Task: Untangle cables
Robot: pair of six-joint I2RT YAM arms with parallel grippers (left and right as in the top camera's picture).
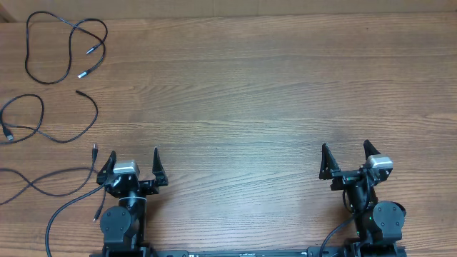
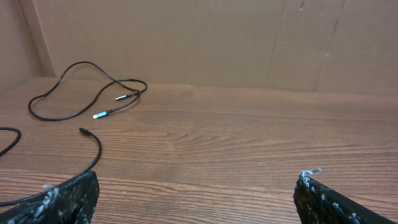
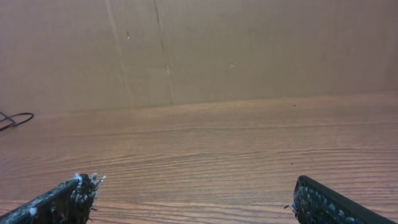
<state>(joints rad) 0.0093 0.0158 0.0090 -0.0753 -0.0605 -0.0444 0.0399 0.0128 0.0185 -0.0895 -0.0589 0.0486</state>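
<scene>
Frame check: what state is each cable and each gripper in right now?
left gripper: open, empty.
right gripper: open, empty.
top cable: loose loop crossing itself, both plug tips free.
middle cable: apart from the others, loosely curved, no knot.
lower-left strands: crossing once, running out of view.

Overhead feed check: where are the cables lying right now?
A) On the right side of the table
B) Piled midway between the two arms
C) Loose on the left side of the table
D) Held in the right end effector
C: the cables lie as loose strands on the left side of the table, while the left end effector and right end effector are both open and empty.
</scene>
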